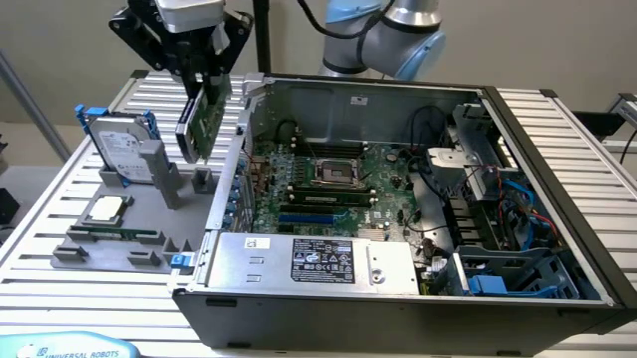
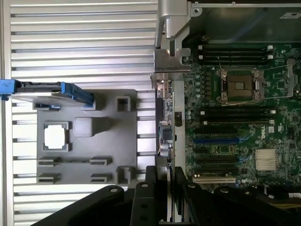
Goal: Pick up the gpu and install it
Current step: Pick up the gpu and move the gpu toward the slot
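Note:
My gripper (image 1: pixel 202 80) is shut on the top edge of the gpu (image 1: pixel 204 119), a thin card with a green board side. The card hangs upright in the air above the grey holder tray (image 1: pixel 130 250), just outside the open computer case's wall (image 1: pixel 231 186) on the exterior view's left. In the wrist view I see the gpu (image 2: pixel 164 122) edge-on, with its silver bracket (image 2: pixel 170 61) at the far end and my black fingers (image 2: pixel 153 188) clamped on both faces. The motherboard (image 2: pixel 235 117) with its blue slot (image 2: pixel 216 140) lies beside the card, inside the case.
On the grey tray stand a silver hard drive in a blue frame (image 1: pixel 124 153), a square processor chip (image 1: pixel 107 210) and a memory stick (image 1: pixel 119 233). Inside the case are the power supply (image 1: pixel 318 261), cables (image 1: pixel 497 201) and a blue drive cage (image 1: pixel 508 280). The table is slatted metal (image 1: pixel 60 298).

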Robot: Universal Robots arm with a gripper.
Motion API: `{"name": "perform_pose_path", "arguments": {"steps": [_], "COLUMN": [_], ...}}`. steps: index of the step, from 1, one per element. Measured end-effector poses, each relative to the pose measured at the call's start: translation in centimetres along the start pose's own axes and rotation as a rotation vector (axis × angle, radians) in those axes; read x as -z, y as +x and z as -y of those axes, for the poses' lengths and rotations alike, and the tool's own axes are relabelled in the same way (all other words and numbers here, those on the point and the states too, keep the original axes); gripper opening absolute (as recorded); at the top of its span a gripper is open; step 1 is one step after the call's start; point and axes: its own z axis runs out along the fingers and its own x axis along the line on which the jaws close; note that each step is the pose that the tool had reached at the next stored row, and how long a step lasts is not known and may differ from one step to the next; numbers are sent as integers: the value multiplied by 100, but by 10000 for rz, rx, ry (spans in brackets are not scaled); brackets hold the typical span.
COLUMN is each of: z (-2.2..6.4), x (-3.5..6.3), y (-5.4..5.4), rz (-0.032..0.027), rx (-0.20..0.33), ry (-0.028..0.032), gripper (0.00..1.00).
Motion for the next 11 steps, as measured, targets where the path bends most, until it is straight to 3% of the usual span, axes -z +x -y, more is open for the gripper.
{"name": "perform_pose_path", "arguments": {"steps": [3, 11], "z": [-12, -27], "x": [71, 55], "y": [-140, -503], "rz": [-16, -21], "rx": [0, 0], "ry": [-4, -3], "gripper": [27, 27]}}
